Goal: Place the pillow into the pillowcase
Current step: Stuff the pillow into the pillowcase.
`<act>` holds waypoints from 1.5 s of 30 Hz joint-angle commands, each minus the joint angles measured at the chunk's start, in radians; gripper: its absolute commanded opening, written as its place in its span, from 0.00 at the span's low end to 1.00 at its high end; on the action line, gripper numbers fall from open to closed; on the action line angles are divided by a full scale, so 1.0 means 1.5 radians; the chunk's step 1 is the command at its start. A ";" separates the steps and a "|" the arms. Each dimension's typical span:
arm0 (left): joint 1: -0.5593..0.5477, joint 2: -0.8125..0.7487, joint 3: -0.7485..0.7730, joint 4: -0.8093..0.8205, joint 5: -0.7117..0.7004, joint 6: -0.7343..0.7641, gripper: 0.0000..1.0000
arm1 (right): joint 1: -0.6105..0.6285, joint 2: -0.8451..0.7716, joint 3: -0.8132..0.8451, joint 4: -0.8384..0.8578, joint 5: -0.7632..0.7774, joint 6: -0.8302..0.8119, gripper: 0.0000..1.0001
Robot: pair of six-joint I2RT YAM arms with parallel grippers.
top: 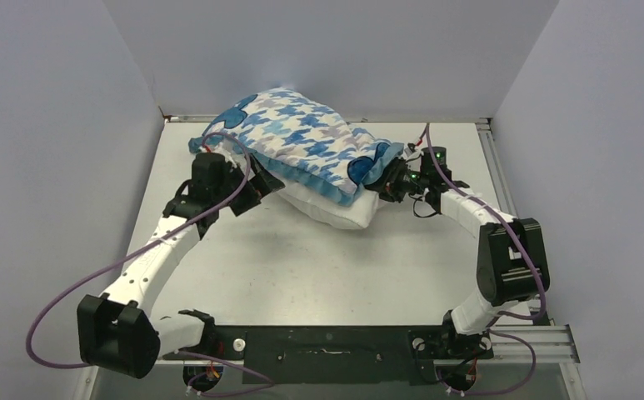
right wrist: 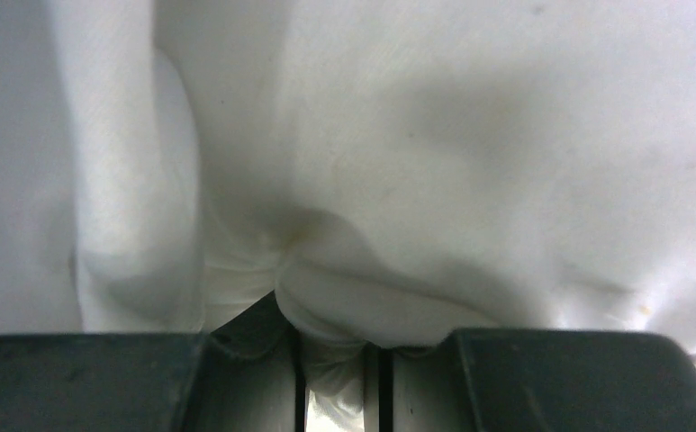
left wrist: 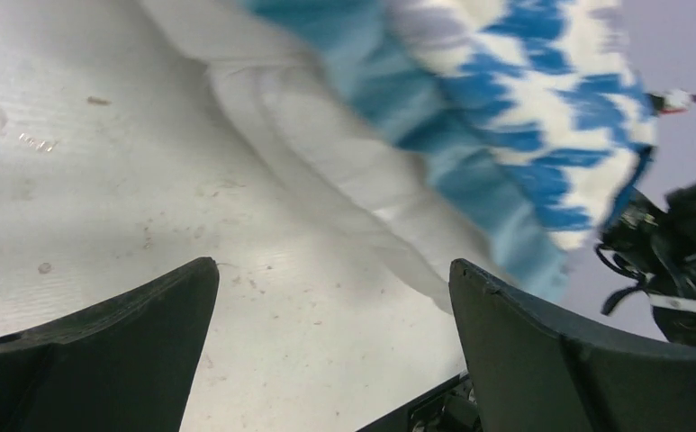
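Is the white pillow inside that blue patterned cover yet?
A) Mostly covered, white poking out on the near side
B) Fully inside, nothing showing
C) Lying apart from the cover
A: from above, the pillow shows white on the near side, below the blue edge of the pillowcase.

The pillowcase (top: 302, 137) bears a blue, white and lavender houndstooth with solid blue patches and a blue near edge; the pillow (top: 339, 212) is plain white; the table (top: 302, 267) off-white; left arm (top: 156, 252) and right arm (top: 468, 204) white with black joints; cables (top: 52, 308) purple; walls (top: 52, 125) pale lavender-grey.
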 commanded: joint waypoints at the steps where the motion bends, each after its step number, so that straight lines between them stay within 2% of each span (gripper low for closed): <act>1: 0.047 -0.010 -0.120 0.168 0.046 -0.083 0.99 | 0.003 0.020 0.058 0.049 -0.001 0.016 0.05; 3: 0.053 -0.001 -0.159 0.213 0.006 -0.092 0.91 | 0.004 0.025 0.073 0.048 -0.004 0.021 0.05; 5: 0.056 0.025 -0.164 0.211 -0.064 -0.108 0.89 | 0.004 0.027 0.085 0.048 -0.006 0.024 0.05; 8: 0.056 0.080 -0.135 0.215 -0.114 -0.075 0.86 | 0.003 0.027 0.093 0.043 -0.006 0.023 0.05; 13: 0.055 0.159 -0.088 0.270 -0.143 -0.043 0.83 | 0.002 0.023 0.083 0.039 -0.005 0.021 0.05; 17: 0.048 0.200 -0.073 0.323 -0.157 -0.038 0.73 | 0.001 0.023 0.079 0.039 -0.005 0.021 0.05; 21: 0.023 0.241 -0.040 0.345 -0.184 -0.026 0.72 | 0.001 0.024 0.079 0.039 -0.006 0.021 0.05; 28: -0.043 0.305 0.043 0.339 -0.240 0.012 0.75 | 0.001 0.027 0.081 0.040 -0.009 0.022 0.05; 31: -0.047 0.320 0.058 0.339 -0.261 0.012 0.76 | 0.001 0.028 0.082 0.040 -0.010 0.022 0.05; 36: -0.051 0.341 0.119 0.302 -0.267 0.070 0.75 | 0.001 0.030 0.081 0.040 -0.011 0.022 0.05; 42: -0.085 0.289 0.092 0.310 -0.258 0.125 0.90 | 0.001 0.036 0.090 0.044 -0.010 0.026 0.05; 45: -0.107 0.259 0.056 0.336 -0.263 0.134 0.93 | 0.000 0.040 0.092 0.046 -0.012 0.026 0.05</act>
